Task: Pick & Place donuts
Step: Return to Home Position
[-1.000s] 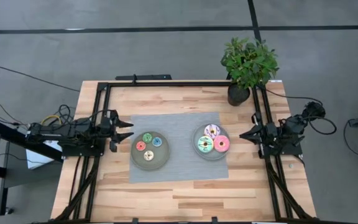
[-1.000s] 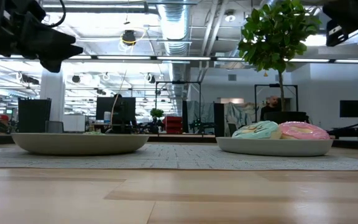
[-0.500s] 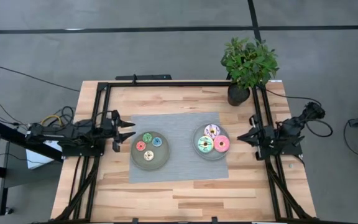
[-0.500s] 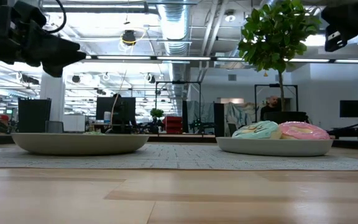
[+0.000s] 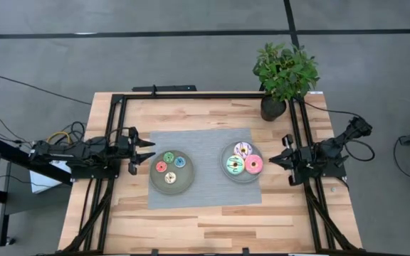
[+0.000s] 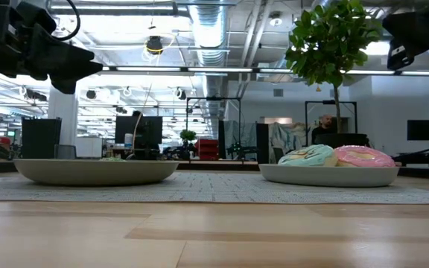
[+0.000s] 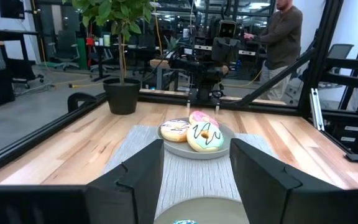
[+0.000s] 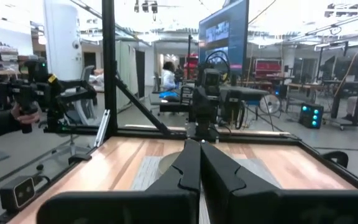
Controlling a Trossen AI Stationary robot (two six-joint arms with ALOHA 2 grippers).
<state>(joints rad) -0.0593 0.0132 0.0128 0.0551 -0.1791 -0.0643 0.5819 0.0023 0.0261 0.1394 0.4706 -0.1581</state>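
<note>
Left end effector (image 5: 146, 151) fingers apart, right end effector (image 5: 275, 161) fingers pressed together

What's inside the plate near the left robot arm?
That plate holds a green donut, a blue donut, a red donut and a tan donut. From table height its rim hides them all.

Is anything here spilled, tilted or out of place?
Nothing stands out. Four small donuts lie in the left plate, three large donuts in the right plate, on the mat. The left gripper and right gripper hang aside.
</note>
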